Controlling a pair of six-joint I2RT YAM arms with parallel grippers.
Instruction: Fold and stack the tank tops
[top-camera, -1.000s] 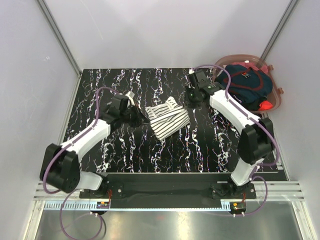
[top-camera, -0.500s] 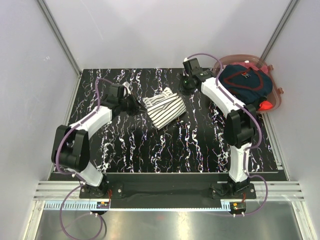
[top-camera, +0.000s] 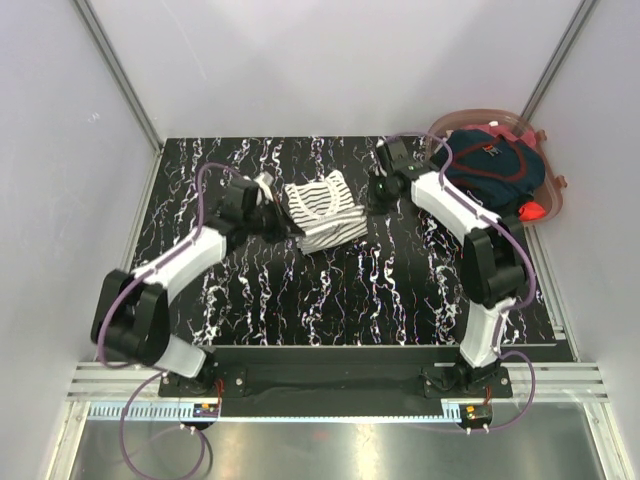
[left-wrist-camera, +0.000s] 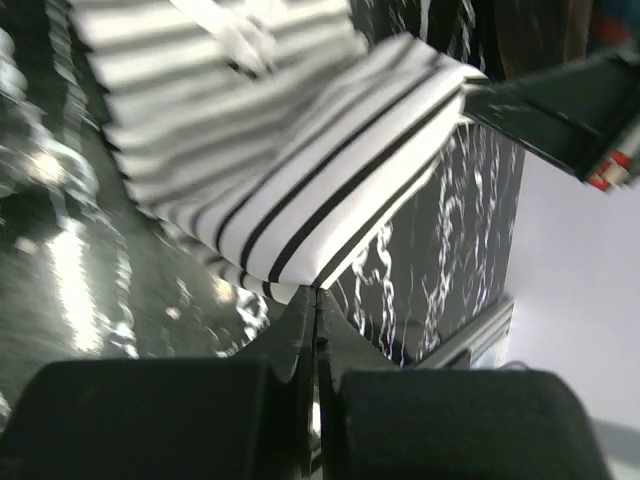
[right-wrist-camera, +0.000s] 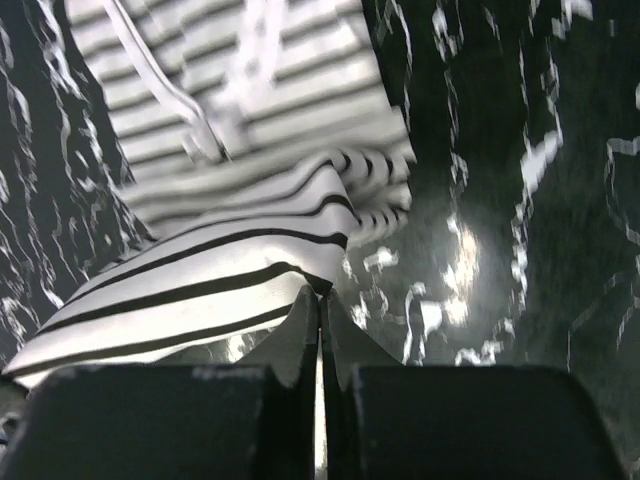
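striped tank top (top-camera: 320, 212) centre, navy top (top-camera: 495, 168) in pink bin (top-camera: 520, 128) (far right)

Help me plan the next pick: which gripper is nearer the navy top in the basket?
Right. The right gripper, pinching the right edge of the striped top, is just left of the basket holding the navy top. The left gripper pinches the opposite edge, farther away.
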